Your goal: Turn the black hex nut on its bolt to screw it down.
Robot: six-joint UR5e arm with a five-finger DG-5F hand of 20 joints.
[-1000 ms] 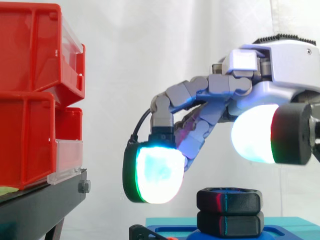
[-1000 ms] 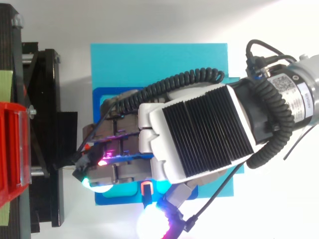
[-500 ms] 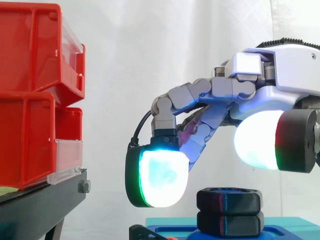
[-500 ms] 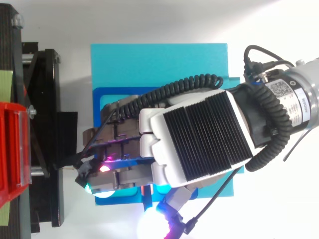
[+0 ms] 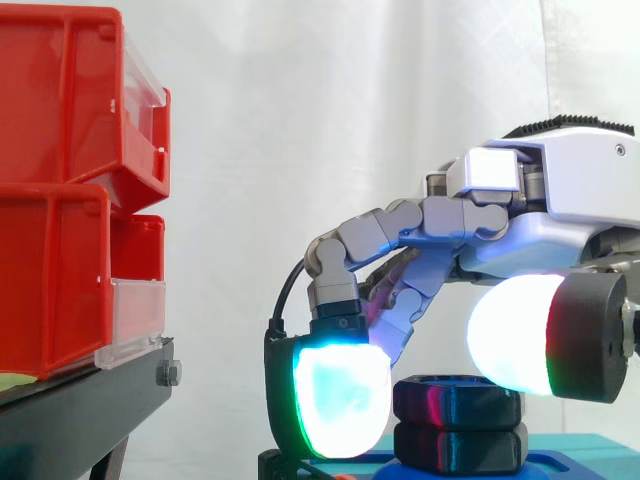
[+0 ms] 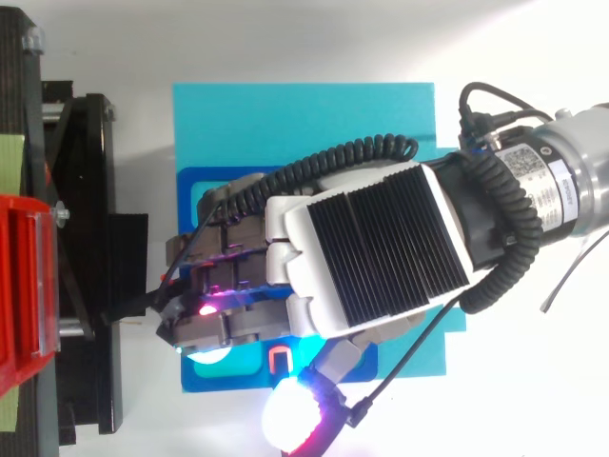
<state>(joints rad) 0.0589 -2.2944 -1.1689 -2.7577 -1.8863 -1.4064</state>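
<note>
The hand (image 5: 565, 200) hangs low over the black nut (image 5: 440, 405), which sits just under its palm, above the blue base (image 6: 304, 114). From here I cannot tell whether it grips the nut. Red bins (image 5: 50, 100) stand well beyond it.

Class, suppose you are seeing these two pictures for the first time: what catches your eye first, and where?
The grey hand, glowing white and cyan, hangs low at right over the black hex nut at the bottom. Bright red bins stack up at left; from above, a cyan plate lies beneath the hand.
</note>
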